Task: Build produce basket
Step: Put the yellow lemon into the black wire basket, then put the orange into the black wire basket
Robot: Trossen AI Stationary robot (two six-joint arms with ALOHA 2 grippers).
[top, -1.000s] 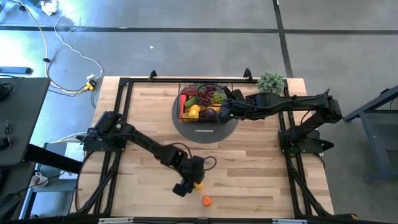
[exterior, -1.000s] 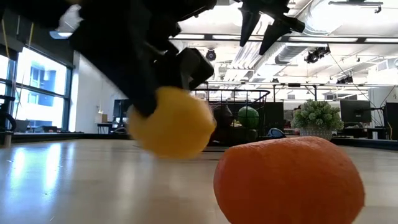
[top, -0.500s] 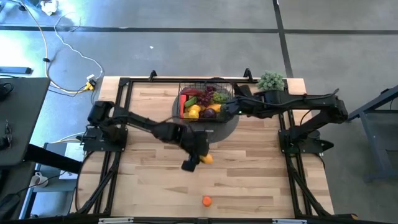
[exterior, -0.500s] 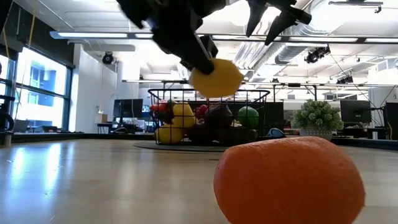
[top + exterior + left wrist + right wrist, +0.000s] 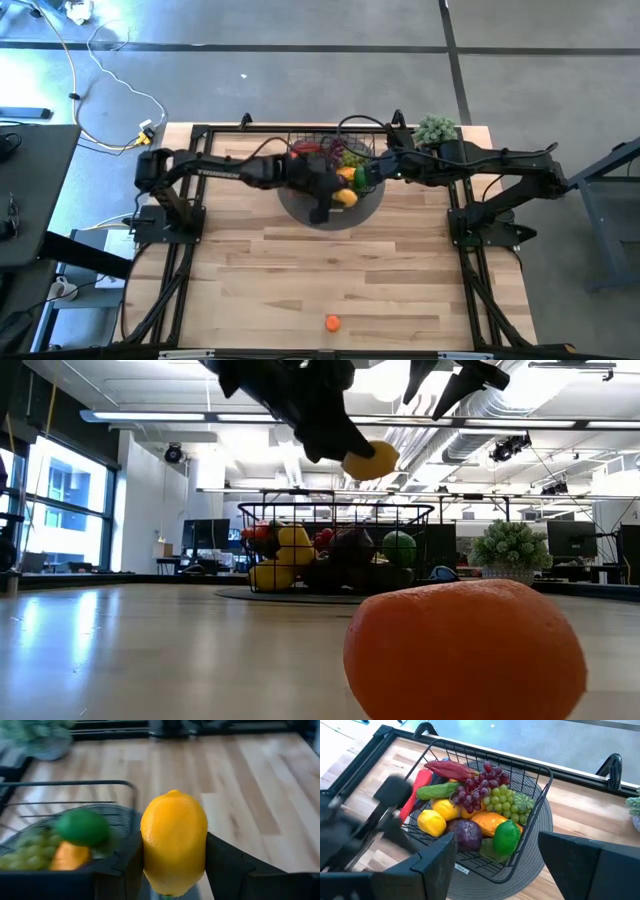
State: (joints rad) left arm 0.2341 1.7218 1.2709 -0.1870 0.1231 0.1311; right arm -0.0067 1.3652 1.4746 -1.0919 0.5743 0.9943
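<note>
Gripping a yellow lemon (image 5: 346,198), the left gripper (image 5: 334,199) is held above the basket (image 5: 300,141) at upper centre, the right gripper (image 5: 377,166) hovering parted alongside.

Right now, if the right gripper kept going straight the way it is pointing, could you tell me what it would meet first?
Most likely the produce heaped in the basket: the right gripper, open, aims down at it, nearest the lime and the plum. Depth is unclear.

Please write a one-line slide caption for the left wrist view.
Left gripper holds a lemon beside the basket of produce.
</note>
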